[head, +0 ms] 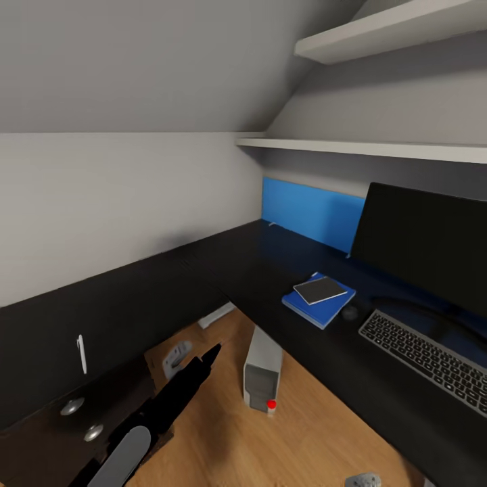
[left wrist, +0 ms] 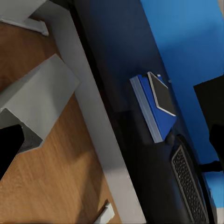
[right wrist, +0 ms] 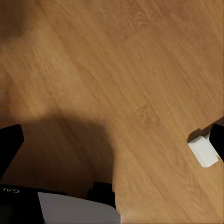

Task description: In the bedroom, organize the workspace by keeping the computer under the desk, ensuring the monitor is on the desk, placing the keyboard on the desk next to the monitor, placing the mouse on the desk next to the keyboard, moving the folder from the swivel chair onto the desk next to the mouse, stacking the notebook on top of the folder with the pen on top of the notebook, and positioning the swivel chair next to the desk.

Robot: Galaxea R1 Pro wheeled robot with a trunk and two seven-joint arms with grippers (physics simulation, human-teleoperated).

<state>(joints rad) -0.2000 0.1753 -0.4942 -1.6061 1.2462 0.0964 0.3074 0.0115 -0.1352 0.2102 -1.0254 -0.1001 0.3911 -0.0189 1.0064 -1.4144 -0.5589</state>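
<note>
The pen is the thing I want now. It is white and thin, and it lies on the dark counter at my left side, well apart from the other things. The notebook already sits on the blue folder on the desk, just beside the mouse, the keyboard and the monitor. The computer stands on the wood floor, partly under the desk edge. My left arm points toward the desk, but I cannot tell if my left hand or my right hand is spread or pressed together. To do this well, I think I should turn my left arm back to the pen, come down slowly, and pinch it in the middle so it does not roll away. The desk and counter are black and meet in a corner. The walls are gray, a blue board stands behind the desk, and white shelves hang above.
</note>
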